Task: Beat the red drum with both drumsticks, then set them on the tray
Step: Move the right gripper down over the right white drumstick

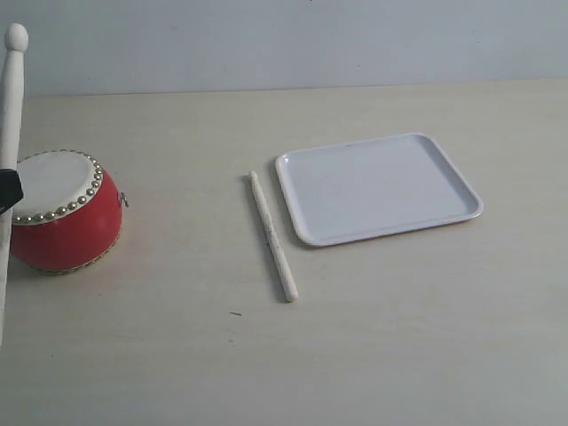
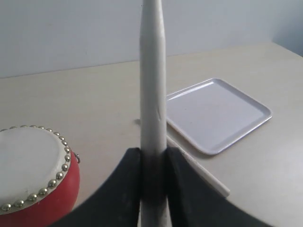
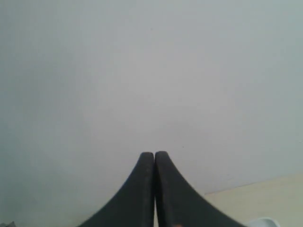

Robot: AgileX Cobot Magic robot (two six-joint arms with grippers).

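The red drum with its off-white studded skin stands at the left of the table, also in the left wrist view. My left gripper is shut on one drumstick, held upright at the far left edge beside the drum. The second drumstick lies flat on the table just left of the white tray, which holds nothing. My right gripper is shut with nothing between its fingers, raised and facing the wall; it is out of the exterior view.
A pale wooden table carries everything. A plain grey wall runs along its far edge. Bare tabletop lies in front of the drum, stick and tray.
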